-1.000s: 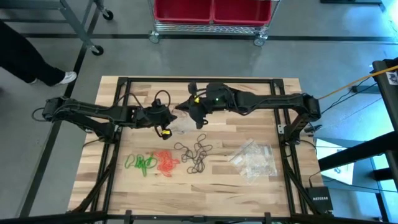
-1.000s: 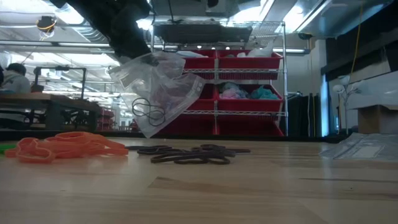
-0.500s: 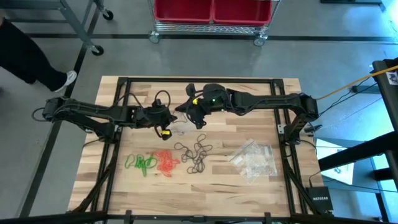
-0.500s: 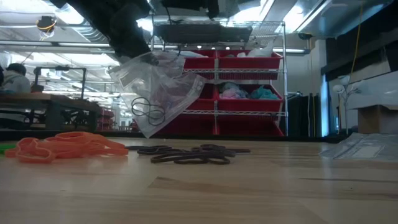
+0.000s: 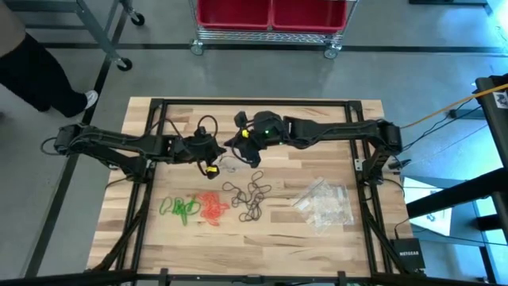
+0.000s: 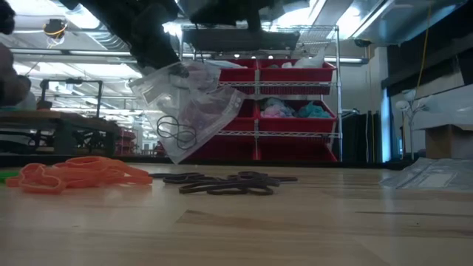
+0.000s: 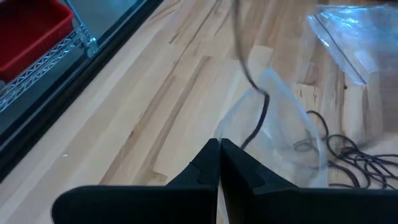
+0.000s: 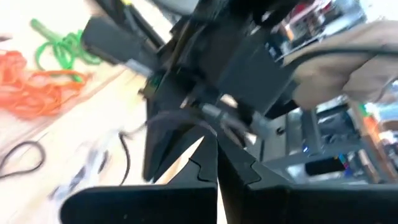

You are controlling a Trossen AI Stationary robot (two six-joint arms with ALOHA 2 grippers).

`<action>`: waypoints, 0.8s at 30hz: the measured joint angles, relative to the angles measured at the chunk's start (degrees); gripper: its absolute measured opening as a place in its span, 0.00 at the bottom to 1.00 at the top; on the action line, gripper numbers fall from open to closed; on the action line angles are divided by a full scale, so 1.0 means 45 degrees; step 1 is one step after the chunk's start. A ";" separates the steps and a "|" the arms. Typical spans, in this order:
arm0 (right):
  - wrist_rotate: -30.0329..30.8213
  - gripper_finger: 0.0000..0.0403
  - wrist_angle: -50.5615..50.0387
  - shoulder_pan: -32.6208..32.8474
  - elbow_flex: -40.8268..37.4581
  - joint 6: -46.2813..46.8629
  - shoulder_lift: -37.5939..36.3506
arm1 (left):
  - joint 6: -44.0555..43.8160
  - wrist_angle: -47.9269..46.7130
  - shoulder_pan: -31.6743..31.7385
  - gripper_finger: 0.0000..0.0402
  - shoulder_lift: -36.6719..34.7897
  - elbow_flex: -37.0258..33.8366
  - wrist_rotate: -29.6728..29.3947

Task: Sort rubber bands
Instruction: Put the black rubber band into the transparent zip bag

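Note:
A clear plastic bag [image 6: 194,111] hangs above the table's middle with a few black rubber bands [image 6: 176,131] inside it. My left gripper [image 5: 214,159] is shut on the bag. My right gripper [image 5: 238,146] is just to the right of it, over the bag's mouth, shut on a thin black rubber band [image 7: 252,81]. Three loose piles of rubber bands lie flat on the wooden table: green [image 5: 181,208], orange-red [image 5: 212,208] and black [image 5: 250,199]. My left gripper pinches the bag's top edge [image 6: 170,72] between its two shut fingers, slanting down from the table's left. The bag hangs open below them, clear of the table. My right gripper holds a black rubber band [image 8: 180,118] at its fingertips. The band runs down from above into the bag's mouth [image 7: 273,106].
A heap of clear plastic bags [image 5: 324,205] lies on the table's right half. Black frame bars [image 5: 361,183] run along the table's sides. A wire rack with red bins [image 5: 274,16] stands beyond the far edge. A person's leg [image 5: 36,75] is at the far left.
My right gripper has sunk a little and gone toward the table's left, closer to the bag's mouth and my left gripper. The bag and the bands in it hang as before.

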 joint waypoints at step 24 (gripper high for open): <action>-0.0193 0.36 -0.3234 0.0000 0.1130 0.7413 0.0334 | -0.0361 -0.0045 0.0024 0.00 -0.0034 0.0000 -0.0418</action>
